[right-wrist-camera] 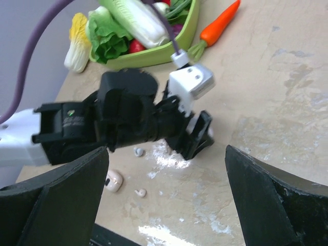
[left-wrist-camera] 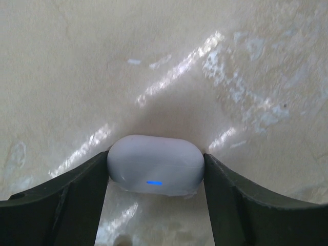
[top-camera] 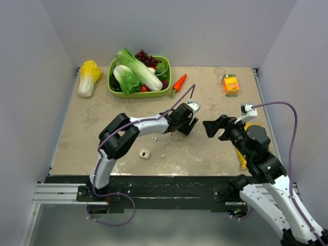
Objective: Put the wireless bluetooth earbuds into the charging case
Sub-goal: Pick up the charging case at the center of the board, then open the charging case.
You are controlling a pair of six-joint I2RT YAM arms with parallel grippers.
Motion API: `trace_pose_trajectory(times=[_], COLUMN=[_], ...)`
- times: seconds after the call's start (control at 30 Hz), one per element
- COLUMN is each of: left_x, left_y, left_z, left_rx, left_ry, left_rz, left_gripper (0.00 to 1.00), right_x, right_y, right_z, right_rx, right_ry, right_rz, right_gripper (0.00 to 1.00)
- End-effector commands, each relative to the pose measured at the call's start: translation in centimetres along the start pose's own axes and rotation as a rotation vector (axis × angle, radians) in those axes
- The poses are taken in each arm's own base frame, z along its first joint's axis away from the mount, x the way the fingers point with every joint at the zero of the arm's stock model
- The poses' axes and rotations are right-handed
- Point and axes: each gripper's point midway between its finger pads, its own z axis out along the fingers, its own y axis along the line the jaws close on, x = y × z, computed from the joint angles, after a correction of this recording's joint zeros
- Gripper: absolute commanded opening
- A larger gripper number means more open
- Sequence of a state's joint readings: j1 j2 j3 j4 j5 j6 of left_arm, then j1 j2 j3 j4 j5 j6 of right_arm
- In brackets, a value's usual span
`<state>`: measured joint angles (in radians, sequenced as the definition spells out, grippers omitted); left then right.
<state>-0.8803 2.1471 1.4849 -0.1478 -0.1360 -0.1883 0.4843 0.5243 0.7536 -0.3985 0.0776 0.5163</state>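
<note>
**Case clamped in the left gripper, earbuds loose on the table**

The table point(top-camera: 215, 154) is a pale stone-look slab, and everything here is placed from the left gripper point(top-camera: 183, 126), which reaches out low over its middle. Far beyond that gripper and to its left sits a green basket point(top-camera: 138, 94) heaped with vegetables. A yellow cabbage point(top-camera: 89, 78) lies further left still. A carrot point(top-camera: 179, 82) lies straight beyond the gripper, and an orange carton point(top-camera: 231, 83) lies beyond it to the right.

The right gripper point(top-camera: 214, 128) hangs just to the right of the left gripper. Its jaws are spread wide and hold nothing, and they point toward the left gripper without touching it.

The left gripper's two dark fingers point(left-wrist-camera: 77, 195) press on either end of the charging case point(left-wrist-camera: 155, 163), a smooth white pebble showing a small blue light. The case is low over the table; I cannot tell whether it touches.

A cream pebble-shaped piece point(top-camera: 145, 153) with a dark hollow lies well to the left, toward the arm bases. Of the earbuds point(top-camera: 154, 138), one lies near the gripper on its left. The other earbud point(top-camera: 162, 155) lies closer to the bases, beside the cream piece.
</note>
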Motion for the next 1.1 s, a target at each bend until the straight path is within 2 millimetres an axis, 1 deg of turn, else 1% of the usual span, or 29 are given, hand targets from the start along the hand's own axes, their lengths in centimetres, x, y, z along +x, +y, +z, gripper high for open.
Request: trace_pose_trajectory(times=[0.0, 0.07, 0.1, 0.13, 0.17, 0.2, 0.23, 0.27, 0.3, 0.33, 0.37, 0.4, 0.43, 0.5, 0.53, 0.57, 0.6, 0.67, 0.7, 0.73, 0.77, 0.8, 0.83, 0.87, 0.9, 0.93, 0.97, 1.03, 1.07], left_x=[-2.4, -3.9, -5.6, -5.3, -5.7, -7.4, -6.5, -6.7, -8.4, -7.3, -7.5, -8.9, -8.3, -8.7, -8.2, -8.1, -8.4, -7.3, -7.7, -6.0, -5.3, -5.8, -3.7, -3.9, -3.1, -2.0, -1.6, -0.7, -0.1], left_y=[1.1, 2.0, 2.1, 2.4, 2.7, 2.8, 2.8, 2.7, 2.4, 1.8, 1.5, 1.3, 0.6, 0.0, -1.2, -1.6, -1.8, -2.2, -2.1, -1.6, -1.3, -0.6, 0.5, 0.9, 1.1, 1.3, 1.3, 1.3, 1.2], left_z=[-3.2, -5.3, -6.3, -8.0, -9.0, -10.4, -12.3, -13.4, -15.7, -17.5, -18.9, -21.6, -22.2, -23.9, -24.4, -25.0, -26.2, -26.6, -28.0, -27.4, -27.8, -29.8, -29.1, -31.2, -30.9, -30.5, -30.3, -30.1, -29.4], left_rx=[-0.019, -0.035, -0.026, -0.024, -0.027, -0.023, 0.005, 0.026, 0.064, 0.122, 0.159, 0.193, 0.24, 0.295, 0.367, 0.396, 0.417, 0.447, 0.447, 0.411, 0.387, 0.359, 0.295, 0.277, 0.25, 0.206, 0.188, 0.157, 0.154], left_ry=[-0.133, -0.224, -0.309, -0.348, -0.391, -0.492, -0.531, -0.581, -0.709, -0.751, -0.807, -0.915, -0.92, -0.952, -0.95, -0.964, -1.003, -1.012, -1.071, -1.074, -1.11, -1.232, -1.233, -1.336, -1.338, -1.328, -1.319, -1.29, -1.253], left_rz=[-0.002, -0.024, -0.04, -0.047, -0.064, -0.088, -0.095, -0.112, -0.132, -0.132, -0.139, -0.142, -0.127, -0.094, -0.052, -0.045, -0.039, -0.015, -0.006, 0.014, 0.023, 0.021, 0.04, 0.052, 0.067, 0.107, 0.117, 0.137, 0.147], left_gripper=[0.0, 0.0, 0.0, 0.0, 0.0, 0.0, 0.0, 0.0, 0.0, 0.0, 0.0, 0.0, 0.0, 0.0, 0.0, 0.0, 0.0, 0.0, 0.0, 0.0, 0.0, 0.0, 0.0, 0.0, 0.0, 0.0, 0.0, 0.0, 0.0], right_x=[-4.3, -5.8, -6.2, -6.4, -6.1, -6.5, -5.8, -4.9, -5.2, -4.7, -4.0, -4.1, -3.7, -3.6, -3.3, -3.4, -3.4, -3.3, -2.8, -3.2, -2.6, -2.1, -2.1, -1.4, -0.8, -0.4, 0.7, 1.8, 2.8], right_y=[-0.5, -1.7, -3.1, -3.6, -3.9, -3.6, -2.3, -1.6, -0.5, -0.1, 0.2, 0.6, 0.5, 1.2, 1.4, 2.0, 2.2, 2.9, 3.2, 3.9, 4.0, 3.9, 4.7, 4.7, 4.7, 5.6, 5.6, 6.9, 7.3], right_z=[-0.6, -1.0, -1.3, -1.4, -1.4, -1.2, -0.7, -0.2, 0.1, 0.4, 0.7, 0.8, 1.2, 1.4, 1.7, 1.7, 1.8, 2.2, 2.3, 2.2, 2.8, 2.8, 2.8, 3.3, 3.5, 3.5, 4.1, 4.4, 4.5], right_rx=[0.095, 0.192, 0.27, 0.304, 0.319, 0.298, 0.216, 0.168, 0.104, 0.075, 0.047, 0.028, 0.026, -0.007, -0.017, -0.046, -0.058, -0.081, -0.1, -0.121, -0.117, -0.107, -0.124, -0.119, -0.111, -0.137, -0.129, -0.157, -0.167], right_ry=[-0.117, -0.166, -0.199, -0.224, -0.222, -0.238, -0.195, -0.161, -0.173, -0.158, -0.136, -0.143, -0.131, -0.122, -0.106, -0.096, -0.09, -0.059, -0.025, -0.013, 0.028, 0.056, 0.071, 0.102, 0.129, 0.152, 0.201, 0.248, 0.281], right_rz=[0.006, 0.042, 0.064, 0.114, 0.129, 0.129, 0.092, 0.07, 0.06, 0.039, 0.044, 0.048, 0.047, 0.041, 0.035, 0.028, 0.015, -0.011, -0.038, -0.05, -0.059, -0.078, -0.095, -0.107, -0.128, -0.142, -0.155, -0.2, -0.218], right_gripper=[0.98, 0.98, 0.98, 0.98, 0.98, 0.98, 0.98, 0.98, 0.98, 0.98, 0.98, 0.98, 0.98, 0.98, 0.98, 0.98, 0.98, 0.98, 0.98, 0.98, 0.98, 0.98, 0.98, 0.98, 0.98, 0.98, 0.98, 0.98, 0.98])
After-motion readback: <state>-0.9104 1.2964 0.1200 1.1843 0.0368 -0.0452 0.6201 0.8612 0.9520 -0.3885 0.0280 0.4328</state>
